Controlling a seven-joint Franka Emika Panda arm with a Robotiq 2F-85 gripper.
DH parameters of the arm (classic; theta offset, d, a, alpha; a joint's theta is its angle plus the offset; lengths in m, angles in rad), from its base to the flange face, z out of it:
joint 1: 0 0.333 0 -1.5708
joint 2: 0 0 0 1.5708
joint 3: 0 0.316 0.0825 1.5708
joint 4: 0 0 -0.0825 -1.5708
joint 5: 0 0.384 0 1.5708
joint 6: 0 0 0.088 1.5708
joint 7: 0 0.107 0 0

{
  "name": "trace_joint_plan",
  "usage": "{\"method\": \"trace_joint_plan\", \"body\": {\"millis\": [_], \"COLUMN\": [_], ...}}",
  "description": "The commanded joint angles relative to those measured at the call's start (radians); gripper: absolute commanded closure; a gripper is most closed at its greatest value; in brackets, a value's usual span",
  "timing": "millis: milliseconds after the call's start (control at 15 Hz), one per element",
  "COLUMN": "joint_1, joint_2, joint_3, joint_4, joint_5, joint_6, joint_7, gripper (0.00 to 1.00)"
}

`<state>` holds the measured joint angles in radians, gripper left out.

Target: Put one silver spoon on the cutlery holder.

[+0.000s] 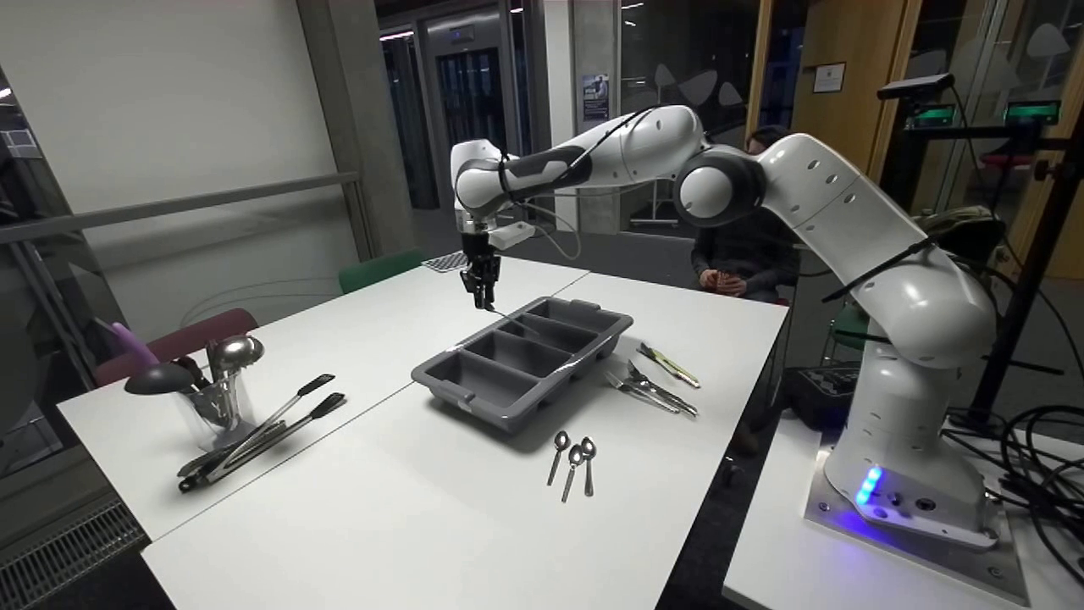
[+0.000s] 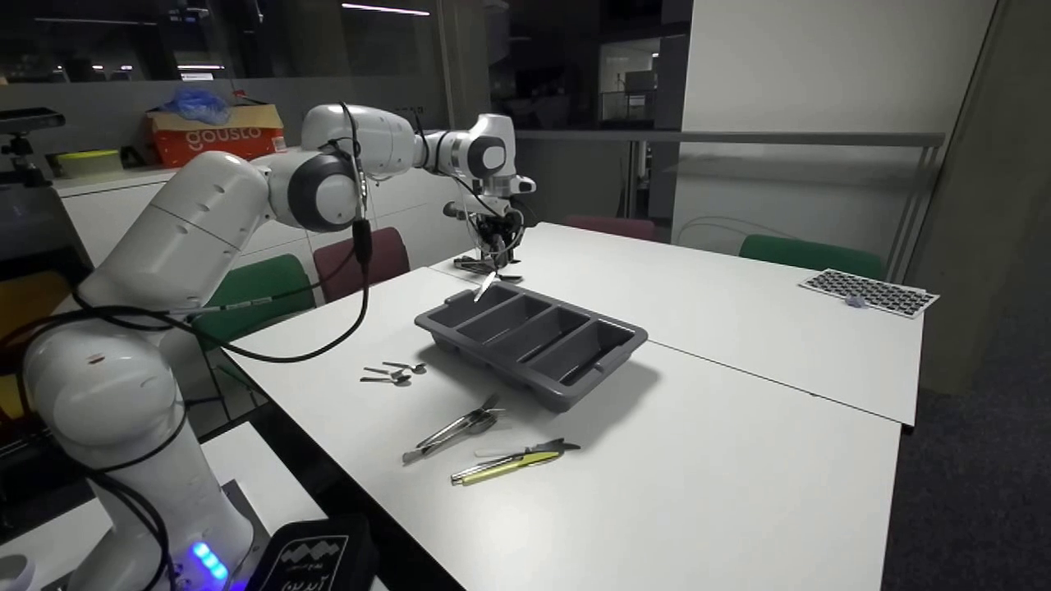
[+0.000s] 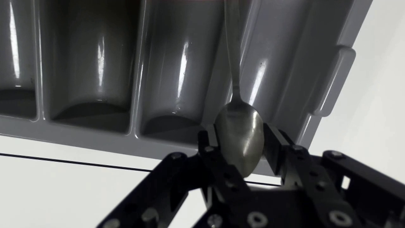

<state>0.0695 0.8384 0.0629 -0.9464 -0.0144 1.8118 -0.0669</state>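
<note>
The white tabletop (image 1: pixel 406 508) carries the dark grey cutlery holder (image 1: pixel 518 360). In an exterior view, the hand (image 1: pixel 483 303) hangs at eleven o'clock from the holder's middle, its fingers parted only by the bowl of the silver spoon (image 3: pixel 239 126) they grip. In the wrist view, the spoon's handle points to twelve o'clock, over the compartments. In an exterior view, three small spoons (image 1: pixel 576 456) lie at five o'clock from the holder.

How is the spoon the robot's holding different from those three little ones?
The held spoon is gripped by its bowl between the fingers; the three small spoons lie on the table. The held spoon looks larger than the small spoons. All look silvery.
</note>
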Motion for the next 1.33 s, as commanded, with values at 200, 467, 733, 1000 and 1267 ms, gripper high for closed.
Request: {"method": "trace_joint_plan", "body": {"millis": [200,467,733,1000,1267], "joint_1": [-0.001,-0.006,-0.022,-0.031,-0.032], "joint_2": [0.028,0.047,0.068,0.081,0.087], "joint_3": [0.0,-0.009,-0.025,-0.041,-0.05], "joint_4": [0.001,0.007,0.023,0.03,0.039], "joint_5": [0.013,0.006,0.007,0.014,0.01], "joint_6": [-0.007,-0.007,-0.017,-0.019,-0.013], "joint_7": [0.052,0.084,0.11,0.108,0.115], "gripper": [0.84,0.84,0.84,0.84,0.84]}}
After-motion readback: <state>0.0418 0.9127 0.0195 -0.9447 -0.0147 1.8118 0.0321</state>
